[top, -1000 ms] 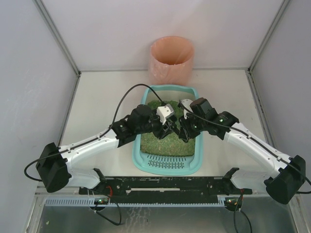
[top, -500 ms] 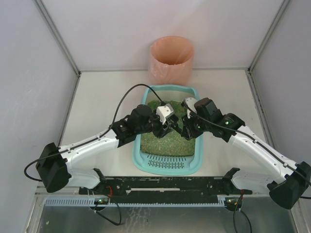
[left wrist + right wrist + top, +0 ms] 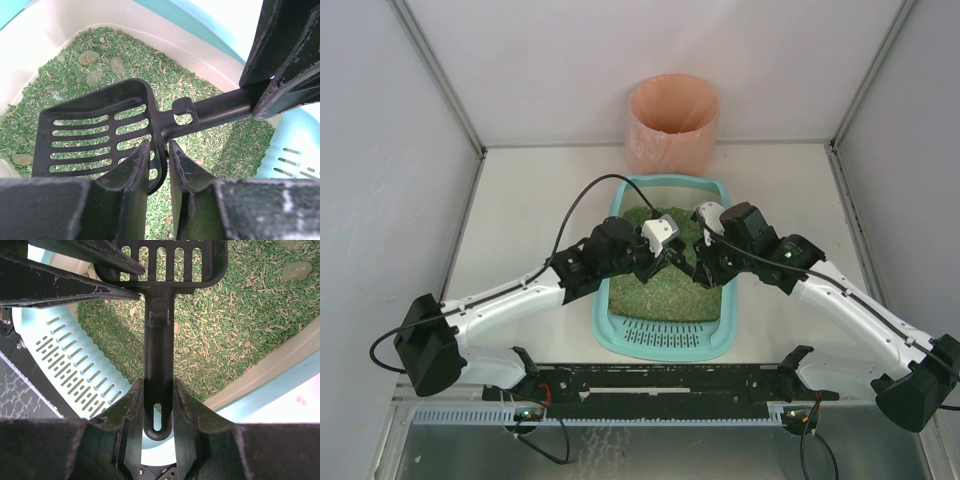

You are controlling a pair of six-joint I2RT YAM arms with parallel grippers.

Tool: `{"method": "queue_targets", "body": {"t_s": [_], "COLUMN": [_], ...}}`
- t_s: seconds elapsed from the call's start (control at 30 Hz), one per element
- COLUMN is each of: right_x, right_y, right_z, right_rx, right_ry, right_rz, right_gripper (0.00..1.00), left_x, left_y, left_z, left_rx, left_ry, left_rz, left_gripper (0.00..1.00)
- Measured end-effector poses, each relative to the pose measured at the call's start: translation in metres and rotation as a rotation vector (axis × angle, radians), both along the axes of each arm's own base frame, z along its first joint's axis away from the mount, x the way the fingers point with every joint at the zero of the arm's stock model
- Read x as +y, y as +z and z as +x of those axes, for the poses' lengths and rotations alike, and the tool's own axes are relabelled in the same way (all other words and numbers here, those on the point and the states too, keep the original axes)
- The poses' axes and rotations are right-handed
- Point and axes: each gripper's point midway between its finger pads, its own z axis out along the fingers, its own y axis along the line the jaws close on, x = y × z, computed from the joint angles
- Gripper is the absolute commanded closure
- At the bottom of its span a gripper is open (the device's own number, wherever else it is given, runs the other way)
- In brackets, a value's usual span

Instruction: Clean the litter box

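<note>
While the litter box (image 3: 660,345) lies beneath both jaws, the handle of the black scoop (image 3: 159,355) is clamped between the right gripper (image 3: 159,390) jaws. The scoop's rear wall is closely straddled by the left gripper (image 3: 159,150) jaws; contact cannot be told.

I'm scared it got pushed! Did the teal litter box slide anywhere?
No. The litter box sits where it was, its far rim still just in front of the pink bin.

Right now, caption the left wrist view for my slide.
Left gripper pinches the back rim of the scoop, right gripper holds its handle, over the litter box.
</note>
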Motion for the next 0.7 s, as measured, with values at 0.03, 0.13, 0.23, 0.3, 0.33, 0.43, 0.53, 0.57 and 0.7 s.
{"method": "queue_targets", "body": {"t_s": [0.03, 0.13, 0.23, 0.3, 0.33, 0.43, 0.53, 0.57, 0.7], "right_x": [0.0, -0.001, -0.002, -0.004, -0.005, -0.011, -0.016, -0.017, -0.018], "right_y": [0.001, 0.003, 0.006, 0.007, 0.009, 0.015, 0.026, 0.031, 0.047], "right_z": [0.0, 0.002, 0.003, 0.006, 0.006, 0.009, 0.011, 0.012, 0.017], "right_rx": [-0.003, -0.021, -0.039, -0.055, -0.062, -0.097, -0.145, -0.162, -0.202], "right_ry": [0.001, -0.004, -0.013, -0.027, -0.035, -0.077, -0.132, -0.156, -0.277], "right_rz": [0.0, 0.004, 0.002, -0.002, 0.0, 0.009, 0.055, 0.077, 0.203], "right_gripper": [1.0, 0.99, 0.77, 0.59, 0.5, 0.36, 0.34, 0.34, 0.33], "left_x": [-0.001, -0.002, -0.003, -0.003, -0.003, 0.001, 0.006, 0.007, 0.012], "left_y": [0.0, -0.001, 0.0, 0.002, 0.002, 0.001, 0.0, -0.001, -0.003], "left_z": [-0.001, -0.003, -0.003, -0.002, -0.001, 0.005, 0.011, 0.012, 0.015], "left_rx": [0.001, 0.003, 0.004, 0.002, 0.004, -0.001, 0.0, 0.001, 0.016], "left_ry": [-0.004, -0.009, -0.006, 0.0, 0.006, 0.051, 0.106, 0.131, 0.204], "left_rz": [0.001, 0.002, -0.005, -0.011, -0.016, -0.01, -0.03, -0.045, -0.122], "left_gripper": [0.83, 0.99, 1.0, 1.0, 1.0, 1.0, 1.0, 1.0, 1.0]}}
